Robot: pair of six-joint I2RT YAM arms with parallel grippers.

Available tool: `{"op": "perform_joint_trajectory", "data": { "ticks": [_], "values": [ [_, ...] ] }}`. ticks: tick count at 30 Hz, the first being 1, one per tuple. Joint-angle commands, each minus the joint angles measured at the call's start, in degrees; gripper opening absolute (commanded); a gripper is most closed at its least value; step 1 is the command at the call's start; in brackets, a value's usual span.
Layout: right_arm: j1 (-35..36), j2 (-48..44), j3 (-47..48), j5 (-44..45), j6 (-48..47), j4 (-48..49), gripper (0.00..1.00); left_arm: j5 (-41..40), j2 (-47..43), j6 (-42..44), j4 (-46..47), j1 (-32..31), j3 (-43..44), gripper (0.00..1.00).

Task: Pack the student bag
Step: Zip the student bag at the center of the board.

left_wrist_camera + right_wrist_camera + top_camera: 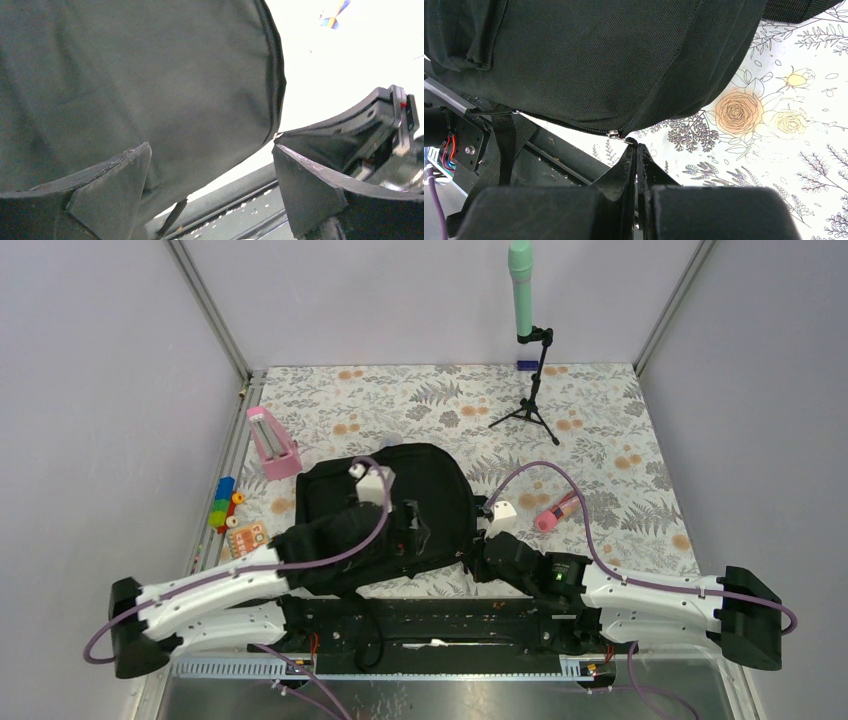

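Tabletop (pixel 784 190); right hand (pixel 636 150) tight on zip (pixel 615 134)

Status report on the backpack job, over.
Left gripper open, jaws wide beside the large soft black fabric backpack. Right gripper shut on the silver zip pull at its edge. Pink tube lies apart, right of the bag.

Black student bag (pixel 385 510) lies on floral cloth (pixel 600 420), left arm (pixel 230 585) reaching over it, right arm (pixel 620 590) at its right edge.
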Motion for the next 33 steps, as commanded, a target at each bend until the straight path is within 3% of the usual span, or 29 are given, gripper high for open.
{"op": "perform_joint_trajectory", "data": {
  "ticks": [1, 9, 14, 18, 21, 29, 31, 33],
  "values": [
    [-0.16, -1.04, 0.41, 2.70, 0.29, -1.01, 0.00, 12.97, 10.10, 5.74, 15.58, 4.10, 3.89, 0.97],
    [-0.16, -2.61, -0.84, 3.55, 0.43, -0.94, 0.00, 20.68, 26.69, 6.36, 27.25, 7.78, 10.86, 0.97],
    [-0.13, -2.82, -1.09, 3.79, 0.42, -0.95, 0.00, 25.02, 35.05, 5.72, 30.56, 8.67, 14.09, 0.97],
    [-0.16, -3.26, -1.29, 3.77, 0.34, -1.09, 0.00, 27.14, 40.51, 6.05, 29.51, 9.13, 17.26, 0.92],
    [-0.16, -3.92, -1.52, 3.84, 0.45, -1.31, 0.00, 26.69, 42.52, 6.63, 28.85, 9.15, 18.04, 0.78],
    [-0.18, -3.89, -1.42, 4.28, 0.02, -1.87, 0.00, 28.33, 44.80, 6.35, 30.77, 9.21, 18.28, 0.10],
    [-0.16, -3.69, -1.03, 4.39, -0.26, -2.07, 0.00, 28.52, 45.08, 6.35, 31.92, 9.36, 18.76, 0.00],
    [-0.15, -3.40, -0.33, 4.16, -0.90, -2.39, 0.00, 28.62, 45.34, 6.52, 32.76, 9.69, 19.59, 0.00]
  ]
}}
